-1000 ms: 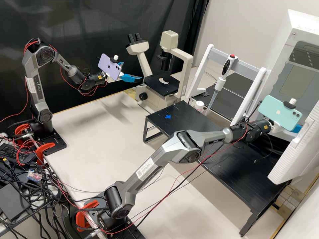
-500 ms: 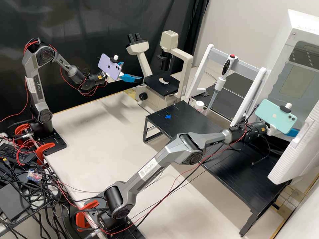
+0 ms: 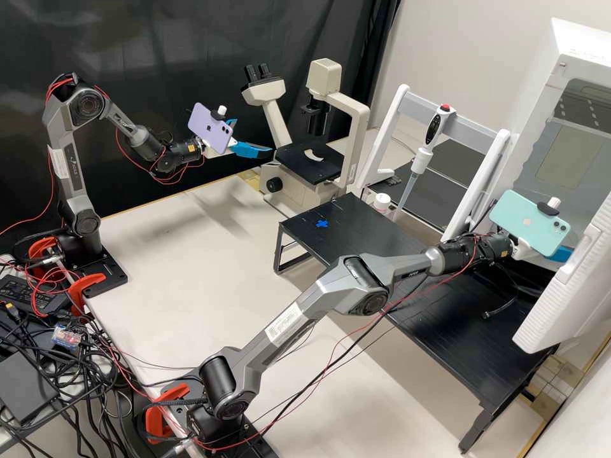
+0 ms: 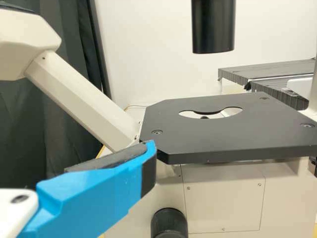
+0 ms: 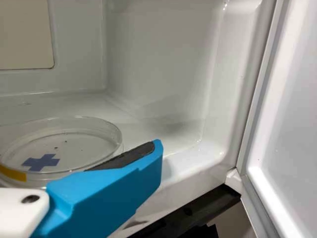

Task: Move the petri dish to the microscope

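Note:
In the high view, my left gripper (image 3: 253, 138) hangs open and empty just left of the microscope stage (image 3: 310, 161). From the left wrist view, one blue finger of the left gripper (image 4: 149, 148) shows by the corner of the black stage (image 4: 198, 136). My right gripper (image 3: 560, 255) is at the mouth of the white chamber, partly behind its phone and the door. In the right wrist view the clear petri dish (image 5: 79, 144) lies on the chamber floor over a blue cross; the right gripper (image 5: 156, 148) is open, its visible finger beside and partly in front of the dish.
The chamber's open door (image 3: 563, 299) stands close to the right gripper. A black raised table (image 3: 382, 238) with a blue cross lies below the right arm. Behind it, a white rack (image 3: 394, 124) holds a pipette (image 3: 421, 159). A small white-capped container (image 3: 382, 202) stands nearby.
The right arm's gripper end has shifted slightly left and down since a second ago, with little movement in the last half second. The left arm has kept its pose.

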